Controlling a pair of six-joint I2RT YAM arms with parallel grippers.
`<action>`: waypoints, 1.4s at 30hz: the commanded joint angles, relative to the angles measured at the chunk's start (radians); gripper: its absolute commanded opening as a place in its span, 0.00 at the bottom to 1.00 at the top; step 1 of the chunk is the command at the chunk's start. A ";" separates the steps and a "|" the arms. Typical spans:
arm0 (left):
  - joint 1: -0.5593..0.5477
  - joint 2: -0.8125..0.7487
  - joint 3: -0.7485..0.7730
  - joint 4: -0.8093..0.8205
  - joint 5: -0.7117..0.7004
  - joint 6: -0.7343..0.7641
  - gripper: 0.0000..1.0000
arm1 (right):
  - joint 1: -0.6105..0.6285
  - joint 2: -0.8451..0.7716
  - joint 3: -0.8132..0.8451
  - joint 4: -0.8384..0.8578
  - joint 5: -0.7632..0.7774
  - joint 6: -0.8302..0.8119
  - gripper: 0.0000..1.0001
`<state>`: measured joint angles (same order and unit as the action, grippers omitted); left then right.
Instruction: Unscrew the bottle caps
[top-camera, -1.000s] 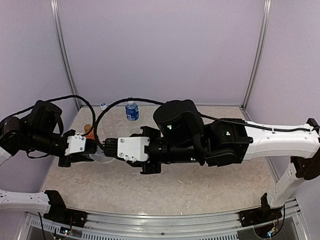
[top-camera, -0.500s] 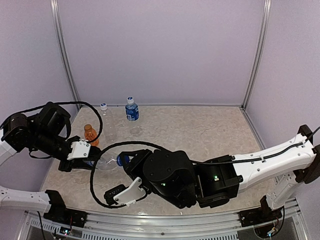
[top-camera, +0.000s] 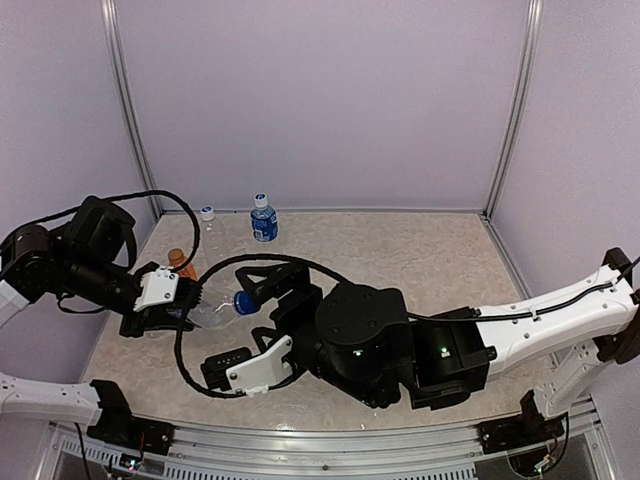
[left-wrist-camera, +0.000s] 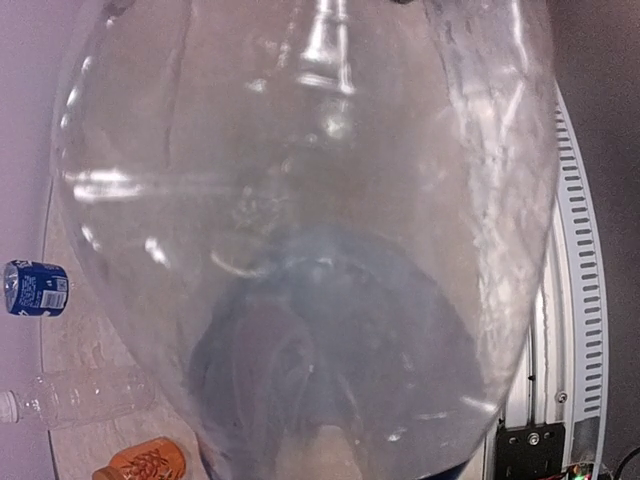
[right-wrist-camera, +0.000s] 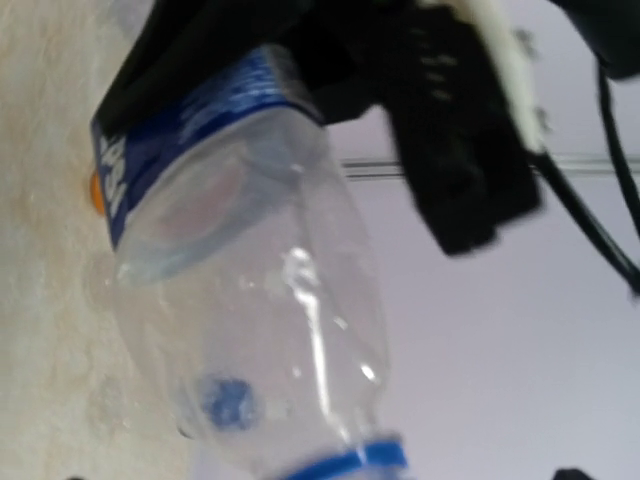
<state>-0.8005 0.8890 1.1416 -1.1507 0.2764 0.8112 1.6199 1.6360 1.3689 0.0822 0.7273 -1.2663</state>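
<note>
Left gripper (top-camera: 193, 304), seen from above, is clamped on the held bottle (top-camera: 213, 313), which lies sideways in its jaws with the blue neck end (top-camera: 243, 302) pointing away from it. A blue cap sits on that end. The right gripper (top-camera: 212, 368) hangs near the held bottle, on the side toward the arm bases, and does not touch it. Its fingers are apart. Just beyond the left gripper the orange bottle (top-camera: 181, 266) stands on the table (top-camera: 420, 260) with its brown cap (top-camera: 176, 255) on. Farther beyond, by the back wall, stand the tall clear bottle (top-camera: 210, 238) with a whitish cap (top-camera: 207, 212) and the blue-label bottle (top-camera: 264, 227) with a pale cap (top-camera: 261, 199).

In the left wrist view the held bottle fills nearly the whole picture, pressed close to the camera, with a dark shape showing through its lower half. The other three bottles show small past one side of it, well apart from the gripper. A metal rail (left-wrist-camera: 575, 300) runs past the other side.

In the right wrist view the held bottle slants across, neck toward this camera, with a blue band round the neck at the bottom edge. The tip is cut off. The left gripper's black fingers close round the blue label at the far end.
</note>
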 joint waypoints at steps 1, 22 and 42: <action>0.016 -0.006 0.023 0.065 0.007 -0.045 0.19 | -0.017 -0.087 -0.026 0.024 -0.070 0.210 0.99; 0.033 0.018 -0.069 0.385 -0.315 -0.017 0.20 | -0.457 -0.104 0.086 -0.146 -0.818 1.866 0.94; 0.032 0.012 -0.074 0.387 -0.312 -0.006 0.20 | -0.471 -0.040 0.114 -0.145 -0.883 1.875 0.41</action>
<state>-0.7742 0.9043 1.0813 -0.7921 -0.0330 0.7944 1.1599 1.5990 1.4910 -0.0452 -0.1463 0.5957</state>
